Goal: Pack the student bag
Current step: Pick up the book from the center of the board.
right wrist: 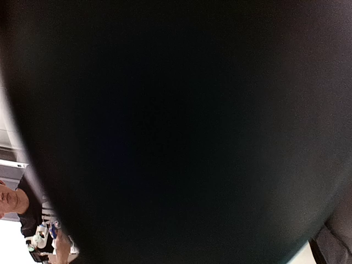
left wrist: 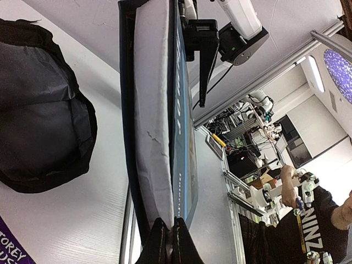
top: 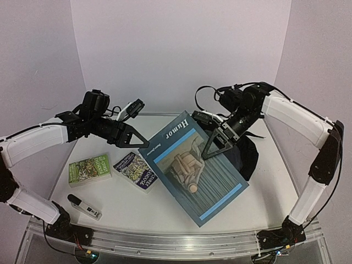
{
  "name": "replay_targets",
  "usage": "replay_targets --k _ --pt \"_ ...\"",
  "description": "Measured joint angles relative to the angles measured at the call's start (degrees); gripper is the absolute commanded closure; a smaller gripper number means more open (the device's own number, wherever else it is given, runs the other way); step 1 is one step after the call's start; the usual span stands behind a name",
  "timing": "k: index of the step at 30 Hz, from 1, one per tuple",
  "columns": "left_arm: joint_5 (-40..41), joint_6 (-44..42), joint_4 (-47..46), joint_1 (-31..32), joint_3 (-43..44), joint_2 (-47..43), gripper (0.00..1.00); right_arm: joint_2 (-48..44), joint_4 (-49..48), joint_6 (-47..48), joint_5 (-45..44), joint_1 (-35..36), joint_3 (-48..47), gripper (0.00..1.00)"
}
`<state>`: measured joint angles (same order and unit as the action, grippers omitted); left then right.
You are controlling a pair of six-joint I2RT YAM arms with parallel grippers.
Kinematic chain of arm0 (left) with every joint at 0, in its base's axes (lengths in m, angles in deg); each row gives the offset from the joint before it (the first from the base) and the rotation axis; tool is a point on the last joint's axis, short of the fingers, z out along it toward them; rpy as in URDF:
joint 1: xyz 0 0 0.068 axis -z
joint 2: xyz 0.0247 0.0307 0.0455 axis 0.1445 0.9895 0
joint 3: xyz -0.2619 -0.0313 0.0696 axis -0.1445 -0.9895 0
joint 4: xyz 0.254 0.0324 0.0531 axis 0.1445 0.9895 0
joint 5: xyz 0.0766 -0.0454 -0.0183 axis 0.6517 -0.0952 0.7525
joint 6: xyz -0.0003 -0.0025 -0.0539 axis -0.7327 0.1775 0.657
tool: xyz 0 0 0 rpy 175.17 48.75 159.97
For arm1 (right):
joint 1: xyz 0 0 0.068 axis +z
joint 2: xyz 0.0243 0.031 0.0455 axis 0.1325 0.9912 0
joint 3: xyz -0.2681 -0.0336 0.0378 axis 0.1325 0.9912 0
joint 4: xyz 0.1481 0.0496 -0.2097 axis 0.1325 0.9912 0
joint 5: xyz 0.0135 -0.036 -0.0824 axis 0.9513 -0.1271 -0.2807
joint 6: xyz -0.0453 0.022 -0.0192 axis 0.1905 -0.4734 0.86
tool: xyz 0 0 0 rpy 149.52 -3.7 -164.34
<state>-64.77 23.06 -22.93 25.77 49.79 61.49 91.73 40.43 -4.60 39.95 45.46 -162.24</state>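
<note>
I read the left gripper [top: 140,141] as fully closed, clamping the left edge of the large blue book [top: 192,170] and holding it tilted above the counter [top: 126,206]. The right gripper [top: 214,149] stands closed, with both fingers in front of the book's cover. The student bag [top: 249,158] lies at the far right, behind the book.

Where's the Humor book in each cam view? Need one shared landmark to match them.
Top: book at centre, tilted, its left corner in the left gripper.
Left wrist: book edge-on, an upright strip at centre, pinched at the bottom.
Right wrist: view dark, cannot tell.
Landmark: bag, right of book in top, far left in left wrist.
</note>
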Motion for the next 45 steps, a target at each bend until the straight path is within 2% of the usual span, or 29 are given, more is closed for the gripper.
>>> replay_targets --k 2,3,6,8,11,13,16,19,22,24,29,33,38,42,45 --pt "-0.4 0.1 -0.2 0.0 0.1 0.3 0.97 0.0 0.0 -0.1 0.1 0.4 0.0 0.53" --pt "-0.5 0.1 -0.2 0.0 0.1 0.5 0.90 0.0 0.0 -0.2 0.2 0.4 0.0 0.55" --pt "-0.2 0.5 -0.5 0.0 0.2 0.7 0.57 0.0 0.1 -0.5 0.2 0.3 0.0 0.65" --pt "0.5 1.3 -1.7 0.0 0.2 0.8 0.35 0.0 0.2 -1.0 -0.1 0.5 -0.2 0.66" --pt "3.2 2.3 -4.1 0.1 0.2 0.8 0.20 0.0 0.5 -1.5 -0.8 0.1 -0.8 0.68" --pt "6.0 3.5 -5.1 0.1 0.2 0.8 0.13 0.1 0.6 -1.9 -0.3 -0.8 -2.2 0.71" --pt "11.5 5.9 -7.9 -0.3 -0.6 0.3 0.05 0.7 0.8 -2.9 1.2 -4.4 -5.6 0.70" --pt "17.4 9.7 -12.2 -1.8 -3.3 -1.4 0.01 1.9 0.2 -5.2 2.1 -10.0 -9.5 0.70" --pt "24.9 15.6 -19.0 -4.6 -8.1 -4.1 0.00 2.2 -5.5 -12.2 1.2 -14.4 -10.6 0.69" --pt "30.0 19.3 -22.8 -5.6 -10.9 -5.4 0.00 1.5 -13.3 -19.7 -0.9 -16.4 -8.8 0.67" --pt "41.5 28.8 -35.4 -5.7 -19.3 -7.9 0.00 -2.5 -37.7 -40.2 -7.5 -18.1 1.8 0.68" --pt "50.7 36.1 -46.9 -4.1 -26.7 -7.8 0.00 -2.9 -50.3 -50.8 -12.9 -18.3 4.8 0.69" --pt "58.5 41.8 -58.8 1.5 -28.6 -2.7 0.00 -3.8 -62.8 -60.8 -20.0 -18.3 7.9 0.68" --pt "61.6 45.4 -70.4 5.0 -27.3 6.0 0.00 -4.6 -73.8 -70.1 -23.7 -18.3 11.4 0.66" --pt "62.6 47.2 -75.6 6.7 -24.8 12.3 0.00 -4.7 -81.5 -76.5 -25.3 -18.3 14.2 0.66"
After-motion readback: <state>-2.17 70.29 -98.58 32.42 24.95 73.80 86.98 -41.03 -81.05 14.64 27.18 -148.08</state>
